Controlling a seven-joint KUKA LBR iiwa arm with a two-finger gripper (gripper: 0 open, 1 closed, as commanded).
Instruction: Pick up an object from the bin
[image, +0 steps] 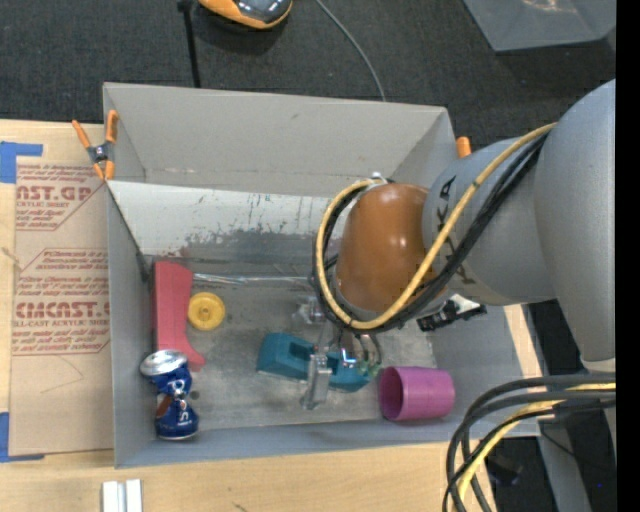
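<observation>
The teal plastic toy piece (285, 357) lies flat in the grey metal bin (250, 140), just left of the purple plastic cup (418, 392), which is tipped on its side. The hand (333, 372) is low over the toy's end nearest the cup. I cannot tell if it is clenched or released.

Far left of the cup lie a yellow round disc (206, 311), a long pink block (172, 305) and a dented blue soda can (172, 395). All look dropped in loose. The can's red, white and blue mark looks like Pepsi's, but its words are too small to read.

A robotics lab; a heavy, cabled industrial arm (540, 220) hangs over a grey metal bin (270, 140).
</observation>
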